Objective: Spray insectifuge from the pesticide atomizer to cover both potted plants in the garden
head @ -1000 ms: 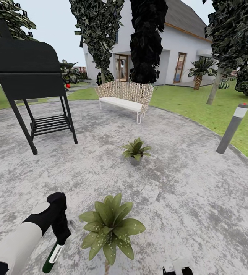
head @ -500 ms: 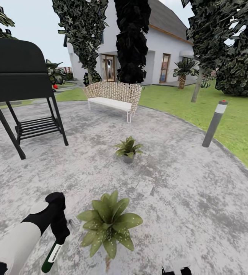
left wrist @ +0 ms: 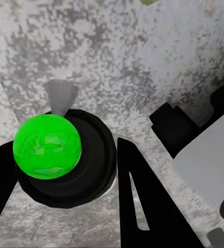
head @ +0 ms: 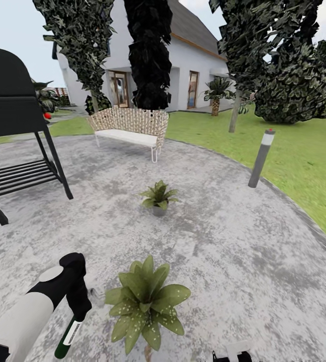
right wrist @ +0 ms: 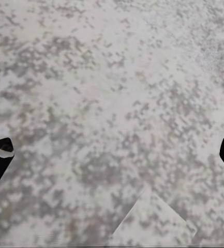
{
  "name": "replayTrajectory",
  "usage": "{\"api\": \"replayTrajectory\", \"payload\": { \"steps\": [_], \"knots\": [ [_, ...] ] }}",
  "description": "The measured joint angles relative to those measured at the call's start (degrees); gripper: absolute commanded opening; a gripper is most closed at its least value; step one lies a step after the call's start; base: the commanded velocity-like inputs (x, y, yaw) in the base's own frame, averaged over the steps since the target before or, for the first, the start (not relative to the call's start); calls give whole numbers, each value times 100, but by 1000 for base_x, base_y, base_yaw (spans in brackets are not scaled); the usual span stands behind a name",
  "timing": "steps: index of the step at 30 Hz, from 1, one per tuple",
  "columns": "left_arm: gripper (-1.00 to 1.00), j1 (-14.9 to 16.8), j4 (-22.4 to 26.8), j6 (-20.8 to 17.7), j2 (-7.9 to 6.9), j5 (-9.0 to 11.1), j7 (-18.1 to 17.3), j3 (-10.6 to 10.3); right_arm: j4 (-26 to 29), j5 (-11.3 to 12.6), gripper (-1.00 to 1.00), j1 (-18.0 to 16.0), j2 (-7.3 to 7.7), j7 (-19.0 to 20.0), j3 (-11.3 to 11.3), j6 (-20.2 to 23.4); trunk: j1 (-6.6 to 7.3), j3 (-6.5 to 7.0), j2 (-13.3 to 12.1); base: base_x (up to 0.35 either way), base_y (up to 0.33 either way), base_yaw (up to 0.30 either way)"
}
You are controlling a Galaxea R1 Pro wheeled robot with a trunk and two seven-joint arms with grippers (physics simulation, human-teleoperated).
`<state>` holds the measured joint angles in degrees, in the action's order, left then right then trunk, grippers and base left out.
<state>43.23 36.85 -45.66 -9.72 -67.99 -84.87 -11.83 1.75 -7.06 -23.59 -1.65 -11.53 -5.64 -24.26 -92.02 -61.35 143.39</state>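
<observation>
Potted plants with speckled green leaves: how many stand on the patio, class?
2. One potted plant stands near the camera beside the left arm; the other stands mid-patio, before the wicker bench.

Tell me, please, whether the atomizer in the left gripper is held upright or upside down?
Upright, tilted. In the head view the pesticide atomizer hangs below the left gripper, its dark green body pointing down at the patio.
</observation>
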Motion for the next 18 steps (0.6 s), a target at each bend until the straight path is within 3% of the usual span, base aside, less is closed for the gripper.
{"api": "replayTrajectory", "payload": {
  "steps": [10, 15, 18],
  "knots": [
    [-100, 7, 12, 0, 54, 16, -1, -15, 2, -15, 100, -1, 9, 8, -7, -7, 0, 0, 0, 1, 2, -22],
    [-100, 40, 15, 6, 5, 19, -5, -20, 7, -2, 100, -1, -6, 11, 10, -2, 0, 0, 0, 0, 0, -22],
    [-100, 90, 8, 42, -35, 0, -232, -17, 9, 0, 100, 0, -1, 9, 17, -3, 0, 0, 0, 0, 0, -217]
  ]
}}
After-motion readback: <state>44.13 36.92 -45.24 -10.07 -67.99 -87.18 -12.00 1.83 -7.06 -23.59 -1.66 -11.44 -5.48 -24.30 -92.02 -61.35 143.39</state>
